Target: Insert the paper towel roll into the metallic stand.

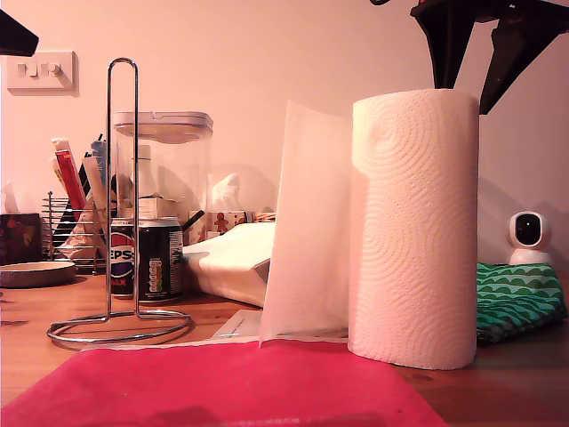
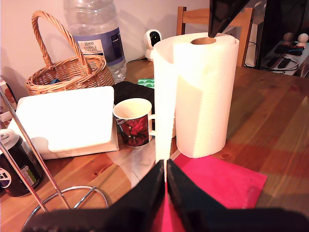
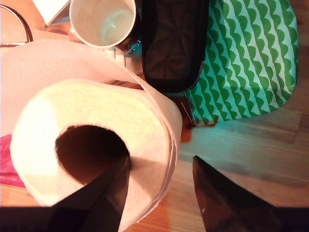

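1. The metallic stand (image 1: 120, 205) is standing on the table (image 1: 27, 356) at the exterior view's left, its loop pointing straight up.
2. The paper towel roll (image 1: 414, 227) is standing upright at that view's right, core vertical, its loose sheet (image 1: 307, 231) hanging toward the stand.
3. My first gripper (image 2: 165, 180) is closing its jaws together, clear of the loose sheet.
4. My second gripper (image 3: 159, 166) is hanging with spread jaws, one finger (image 3: 113, 188) inside the core, one outside.

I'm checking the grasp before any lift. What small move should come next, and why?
Probably close my second end effector on the roll's wall. One finger sits inside the core, the other outside, with a gap showing, so the roll isn't gripped yet. It stands on the table, apart from the stand, and my first end effector is clear of the loose sheet.
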`<action>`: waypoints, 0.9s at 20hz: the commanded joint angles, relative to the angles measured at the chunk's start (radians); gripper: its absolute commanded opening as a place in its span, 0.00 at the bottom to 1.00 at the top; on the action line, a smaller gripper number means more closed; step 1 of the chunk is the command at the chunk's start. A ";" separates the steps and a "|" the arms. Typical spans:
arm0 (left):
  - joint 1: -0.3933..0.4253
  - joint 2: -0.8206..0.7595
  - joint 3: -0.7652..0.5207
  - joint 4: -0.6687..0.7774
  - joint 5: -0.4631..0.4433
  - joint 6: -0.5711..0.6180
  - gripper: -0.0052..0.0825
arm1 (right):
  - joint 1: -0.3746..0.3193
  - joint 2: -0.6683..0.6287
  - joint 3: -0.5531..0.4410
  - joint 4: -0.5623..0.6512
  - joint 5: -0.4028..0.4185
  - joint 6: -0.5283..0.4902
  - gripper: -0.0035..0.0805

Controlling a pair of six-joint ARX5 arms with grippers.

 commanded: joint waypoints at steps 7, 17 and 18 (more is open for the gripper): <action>-0.003 -0.001 -0.012 0.008 0.001 0.001 0.03 | 0.011 0.032 0.027 -0.018 -0.028 0.000 0.55; -0.003 -0.001 -0.012 0.008 0.001 0.001 0.03 | 0.011 0.032 0.095 -0.080 -0.057 -0.002 0.60; -0.003 -0.001 -0.012 0.008 0.001 0.001 0.03 | 0.012 0.032 0.095 -0.081 -0.056 -0.002 0.60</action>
